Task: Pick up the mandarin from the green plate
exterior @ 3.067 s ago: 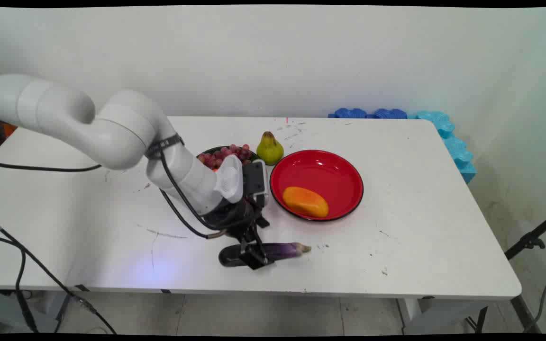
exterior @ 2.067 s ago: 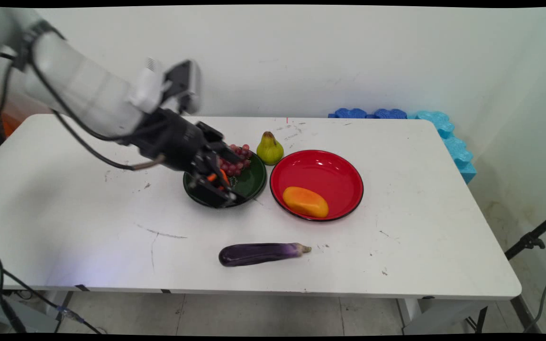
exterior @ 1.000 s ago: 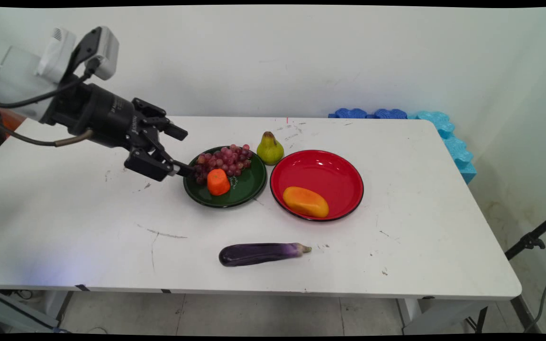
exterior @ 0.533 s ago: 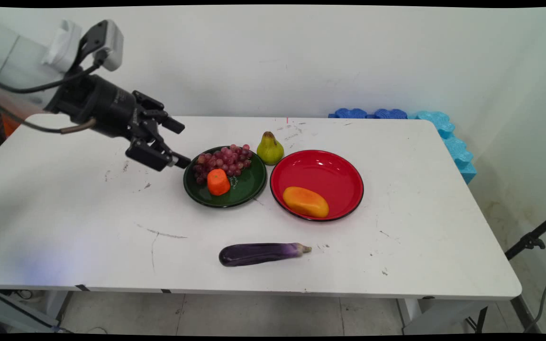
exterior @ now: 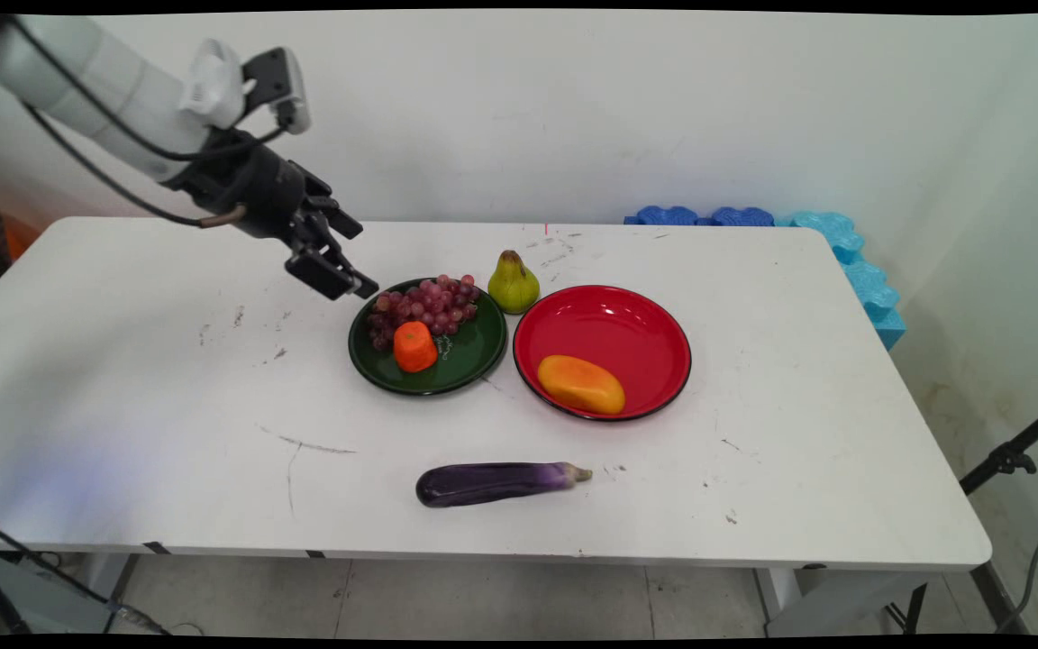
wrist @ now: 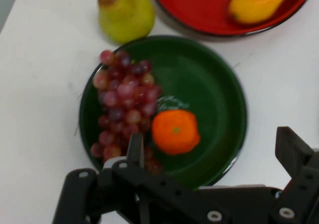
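Observation:
My gripper (exterior: 350, 255) hangs open and empty above the table, just left of the dark green plate (exterior: 476, 353). On that plate lie a bunch of red grapes (exterior: 424, 305) and an orange stub of fruit (exterior: 414, 346). In the hand view the green plate (wrist: 214, 94) lies beyond the gripper (wrist: 214, 152), with the grapes (wrist: 124, 104) to the left and the orange piece (wrist: 174, 131) in the middle. A green pear (exterior: 513, 283) stands behind the plate, also in the hand view as the pear (wrist: 125, 14).
A red plate (exterior: 614, 329) with a yellow-orange mango (exterior: 580, 384) sits right of the green one. A purple eggplant (exterior: 492, 482) lies near the table's front edge. Blue foam pieces (exterior: 834, 239) line the far right corner. Cables hang off the left side.
The gripper left the eggplant, rose and swung out to the left. In the last half second it moved right and farther back, toward the green plate's left rim. The eggplant stays put.

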`<state>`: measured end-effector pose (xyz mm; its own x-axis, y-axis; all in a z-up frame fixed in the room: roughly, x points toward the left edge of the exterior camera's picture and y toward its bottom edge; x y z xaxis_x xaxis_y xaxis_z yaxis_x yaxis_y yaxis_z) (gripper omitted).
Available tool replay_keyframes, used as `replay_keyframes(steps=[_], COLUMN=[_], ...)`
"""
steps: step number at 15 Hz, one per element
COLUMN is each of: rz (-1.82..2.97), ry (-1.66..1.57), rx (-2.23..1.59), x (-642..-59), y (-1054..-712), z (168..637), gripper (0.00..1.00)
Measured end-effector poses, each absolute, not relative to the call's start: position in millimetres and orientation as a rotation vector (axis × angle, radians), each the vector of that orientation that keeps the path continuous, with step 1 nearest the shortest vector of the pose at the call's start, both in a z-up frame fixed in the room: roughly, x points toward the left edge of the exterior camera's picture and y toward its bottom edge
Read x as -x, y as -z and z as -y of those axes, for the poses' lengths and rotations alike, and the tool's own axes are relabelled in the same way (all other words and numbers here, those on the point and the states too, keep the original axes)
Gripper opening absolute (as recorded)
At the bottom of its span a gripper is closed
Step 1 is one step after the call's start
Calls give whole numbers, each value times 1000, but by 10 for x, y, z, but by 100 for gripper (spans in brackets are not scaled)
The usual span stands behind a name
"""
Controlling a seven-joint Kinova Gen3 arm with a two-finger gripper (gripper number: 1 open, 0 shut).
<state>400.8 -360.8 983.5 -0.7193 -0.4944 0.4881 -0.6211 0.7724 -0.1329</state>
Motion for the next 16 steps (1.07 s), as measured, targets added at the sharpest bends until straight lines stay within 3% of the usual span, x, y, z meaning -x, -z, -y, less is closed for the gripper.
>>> replay_keyframes(steps=[6,16], rz=[2641,2679], ry=[-383,-306], rx=[-909,-983], x=[-3989,-3857], y=[-9430,-8760], z=[4050,4361], gripper=[100,100])
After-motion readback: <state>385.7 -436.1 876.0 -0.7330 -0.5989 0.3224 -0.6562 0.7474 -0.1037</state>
